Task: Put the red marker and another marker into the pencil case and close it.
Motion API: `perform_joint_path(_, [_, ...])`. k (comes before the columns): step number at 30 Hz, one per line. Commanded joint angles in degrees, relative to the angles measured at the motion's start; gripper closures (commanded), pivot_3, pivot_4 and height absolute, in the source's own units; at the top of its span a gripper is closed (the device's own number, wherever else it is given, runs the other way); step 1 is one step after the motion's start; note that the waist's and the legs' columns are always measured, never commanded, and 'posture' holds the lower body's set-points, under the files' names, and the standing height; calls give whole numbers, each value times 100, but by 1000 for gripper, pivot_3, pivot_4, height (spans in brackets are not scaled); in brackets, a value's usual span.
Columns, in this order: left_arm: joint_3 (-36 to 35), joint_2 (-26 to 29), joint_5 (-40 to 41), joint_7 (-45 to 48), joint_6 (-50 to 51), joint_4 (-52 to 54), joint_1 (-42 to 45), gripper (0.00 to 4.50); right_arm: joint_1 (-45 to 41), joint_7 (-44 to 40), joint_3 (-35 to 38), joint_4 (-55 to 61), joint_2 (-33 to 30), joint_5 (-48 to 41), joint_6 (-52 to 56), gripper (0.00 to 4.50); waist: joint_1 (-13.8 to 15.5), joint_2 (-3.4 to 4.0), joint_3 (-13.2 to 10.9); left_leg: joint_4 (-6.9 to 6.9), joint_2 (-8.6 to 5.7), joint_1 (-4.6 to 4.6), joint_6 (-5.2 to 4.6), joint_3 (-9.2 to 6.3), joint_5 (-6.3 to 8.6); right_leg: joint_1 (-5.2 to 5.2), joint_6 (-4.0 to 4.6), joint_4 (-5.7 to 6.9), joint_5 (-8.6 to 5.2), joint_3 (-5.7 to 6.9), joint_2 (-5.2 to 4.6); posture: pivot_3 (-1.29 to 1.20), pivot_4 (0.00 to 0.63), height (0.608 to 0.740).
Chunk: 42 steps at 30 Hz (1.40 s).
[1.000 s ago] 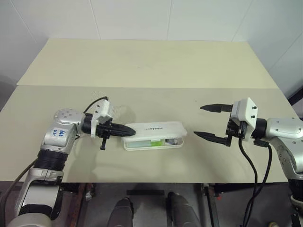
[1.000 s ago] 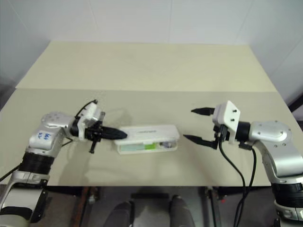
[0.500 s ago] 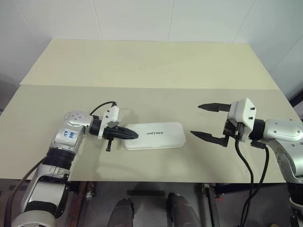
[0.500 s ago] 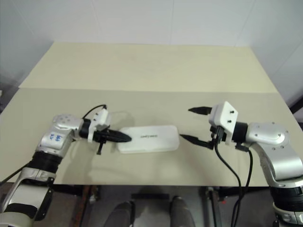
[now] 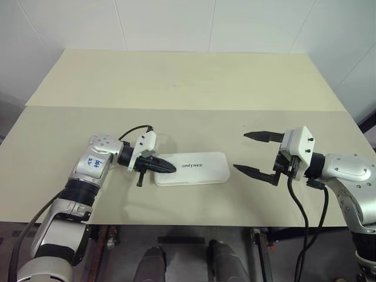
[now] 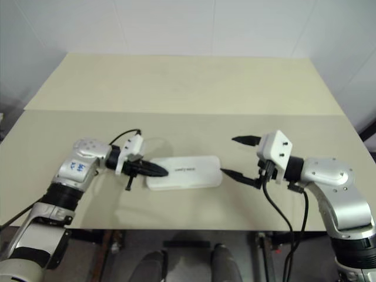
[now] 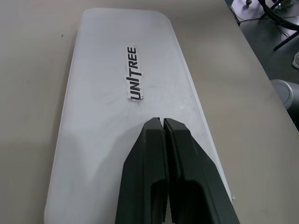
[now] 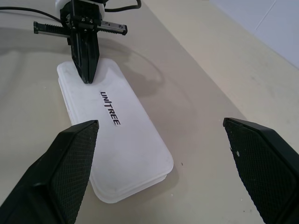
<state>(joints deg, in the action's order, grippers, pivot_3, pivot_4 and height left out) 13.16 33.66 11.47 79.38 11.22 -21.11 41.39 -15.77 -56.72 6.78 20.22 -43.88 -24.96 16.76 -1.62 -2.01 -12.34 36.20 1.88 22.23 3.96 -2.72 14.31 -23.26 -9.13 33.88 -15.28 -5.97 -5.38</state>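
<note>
The pencil case (image 5: 197, 168) lies shut and flat on the table, white, with "UNITREE" on its lid (image 7: 132, 73). My left gripper (image 5: 172, 169) is shut with nothing in it, its tips resting on the lid's left end (image 8: 86, 80). My right gripper (image 5: 240, 151) hovers open just off the case's right end, apart from it, with one finger (image 8: 70, 158) on each side of the wrist view. The red marker and the other marker are hidden from view.
The cream table (image 5: 188, 88) has a seam running across its middle, and the case lies on the near half. The table's front edge (image 5: 188, 224) is close below the case. White walls stand behind and to both sides.
A second ago the lid stood ajar with a green marker showing inside; now it lies flat. My shut left gripper has slid right onto the lid. The right gripper has held still.
</note>
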Motion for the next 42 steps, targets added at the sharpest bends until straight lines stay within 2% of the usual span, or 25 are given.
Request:
perform_joint_path(1, [328,-131,-303,-164,275,93,-131,4457,-14,76,0,125,82,-25,-110,0,2,1,1,0,0,0,0,0,0,0,-1,0,0,0,0,0,150,740])
perform_joint_path(5, [354,-201,-268,-255,447,281,-197,4457,-14,83,-28,117,125,1,-123,0,-3,1,1,0,0,-1,0,0,0,0,-2,0,1,-1,0,0,150,740])
perform_joint_path(10, [-43,-192,163,-335,788,713,-300,4457,-25,42,-40,65,130,-16,-128,0,-7,0,0,-1,0,-1,0,0,0,0,-1,0,1,-1,1,0,150,740])
perform_joint_path(15, [-1303,-310,1401,-637,1252,1224,-376,4457,-93,-77,-88,-163,129,-12,-216,0,-24,-3,-3,-7,1,9,0,-1,0,-15,-6,2,3,0,2,0,150,740])
perform_joint_path(18, [-1993,-361,1842,-975,1171,1387,-413,4457,-185,-145,-84,-375,112,-3,-291,0,-29,-3,-3,-8,1,10,0,-2,0,-17,-27,7,14,0,1,0,150,740])
perform_joint_path(20, [-2244,-278,2029,-1148,1362,1534,-465,4457,-223,-190,-35,-503,94,-29,-330,0,-22,-3,-3,-11,1,7,0,-2,0,-16,-62,5,33,0,1,0,150,740])
perform_joint_path(24, [-2563,-78,2564,-1140,1970,1820,-642,4457,-240,-238,42,-630,75,-48,-396,0,-23,-3,-3,-14,1,10,3,-2,2,-17,-63,1,33,0,1,0,150,740])
perform_joint_path(25, [-2563,132,2448,-1077,1908,1929,-854,4457,-242,-210,38,-617,77,-46,-371,0,-26,-3,-3,-14,1,9,4,-2,3,-17,-63,1,33,0,1,0,150,740])
perform_joint_path(29, [-2658,616,2298,-937,1660,2269,-1609,3548,-144,-180,197,-590,6,-128,-282,0,-67,-2,-3,-25,2,7,8,-1,6,-19,-59,-2,30,0,1,0,150,740])
perform_joint_path(32, [-2660,789,2247,-975,1494,2258,-1833,2495,-47,-164,359,-442,4,-319,-141,0,-33,-3,-5,-24,2,10,8,-1,6,-23,-45,-1,21,1,1,0,150,740])
perform_joint_path(35, [-2596,811,2117,-1007,1218,2146,-1823,1449,9,-92,447,-354,-3,-369,-105,0,2,-3,-5,-13,1,10,8,-1,6,-17,19,-2,-12,0,-1,0,150,740])
perform_joint_path(39, [-2449,795,1984,-929,912,1899,-1603,98,115,-80,578,-294,-73,-366,-110,0,-9,-3,-5,-10,1,10,8,0,6,-13,21,-10,-11,0,-1,0,150,740])
perform_joint_path(42, [-2388,761,1893,-898,653,1632,-1357,17,175,6,760,-278,-177,-268,-190,0,-10,-3,-5,-11,1,10,7,0,5,-15,21,-8,-11,1,0,0,150,740])
